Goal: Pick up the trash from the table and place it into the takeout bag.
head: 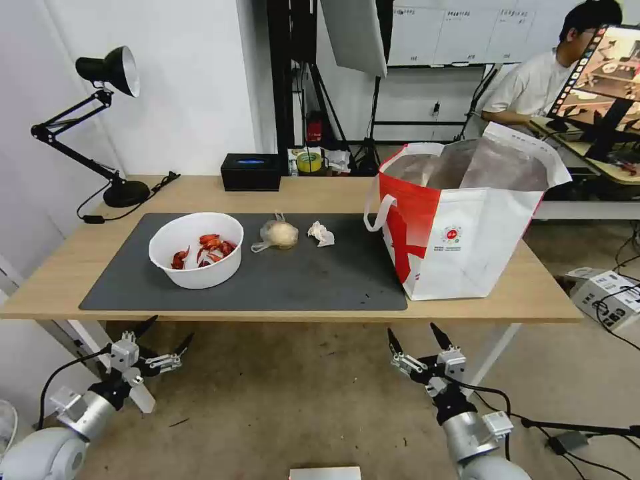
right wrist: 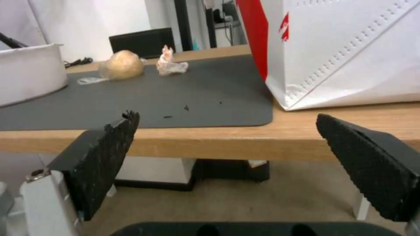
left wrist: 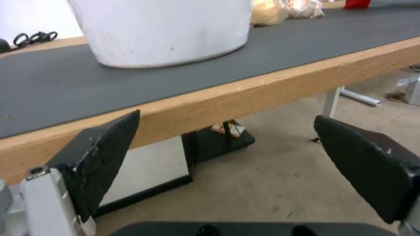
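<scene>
On the dark grey mat (head: 287,280) of the wooden table (head: 53,293) stand a white bowl (head: 196,249) with red crayfish shells, a small knotted clear bag (head: 278,234) and a crumpled white tissue (head: 321,233). The red-and-white takeout bag (head: 460,227) stands upright and open at the table's right end. My left gripper (head: 168,335) hangs open below the front edge, under the bowl (left wrist: 166,29). My right gripper (head: 413,335) is open below the edge, left of the takeout bag (right wrist: 346,49). The right wrist view shows the knotted bag (right wrist: 120,65) and tissue (right wrist: 170,65).
A black tissue box (head: 251,171) sits at the table's back edge. A black desk lamp (head: 100,127) stands at the back left. A second desk with a monitor (head: 617,73) lies behind the bag on the right. White boxes (head: 607,297) and cables lie on the floor at right.
</scene>
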